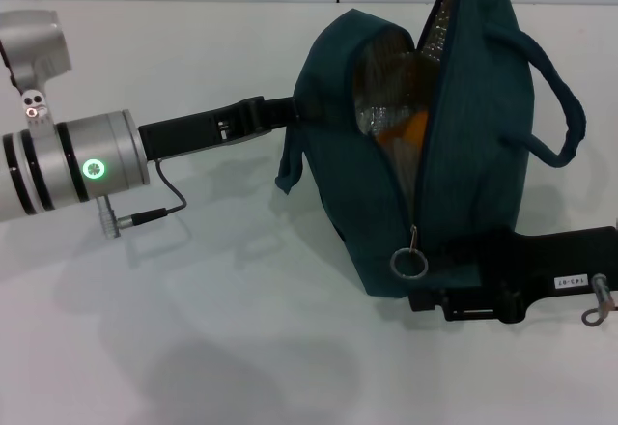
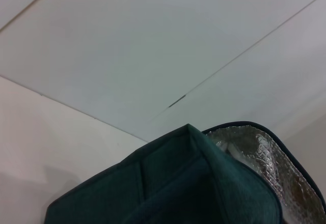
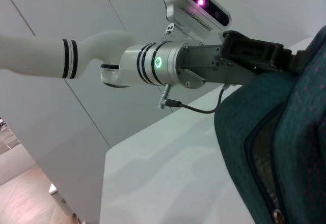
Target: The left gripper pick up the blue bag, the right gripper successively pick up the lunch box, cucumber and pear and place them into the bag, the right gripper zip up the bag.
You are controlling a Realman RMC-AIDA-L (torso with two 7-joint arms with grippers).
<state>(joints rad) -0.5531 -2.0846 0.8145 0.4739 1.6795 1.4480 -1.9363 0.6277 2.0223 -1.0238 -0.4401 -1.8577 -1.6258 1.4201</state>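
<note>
The blue bag [image 1: 473, 145] stands upright on the white table, its top zipper open and the silver foil lining [image 1: 439, 29] showing. An orange-yellow pear [image 1: 406, 132] shows inside the opening. The lunch box and the cucumber are hidden. My left gripper [image 1: 288, 112] reaches in from the left and is shut on the bag's left end flap, also seen in the right wrist view [image 3: 282, 61]. The right gripper [image 1: 436, 275] lies low against the bag's near end, just beside the ring zipper pull [image 1: 408, 264]. The left wrist view shows the bag's fabric [image 2: 178, 183] and the foil lining [image 2: 270, 158], with the table and wall beyond.
The white table [image 1: 193, 328] spreads to the front and left of the bag. A loop handle [image 1: 560, 116] hangs off the bag's right side. A thin cable [image 1: 164, 198] droops under my left wrist. A pale wall rises behind the table.
</note>
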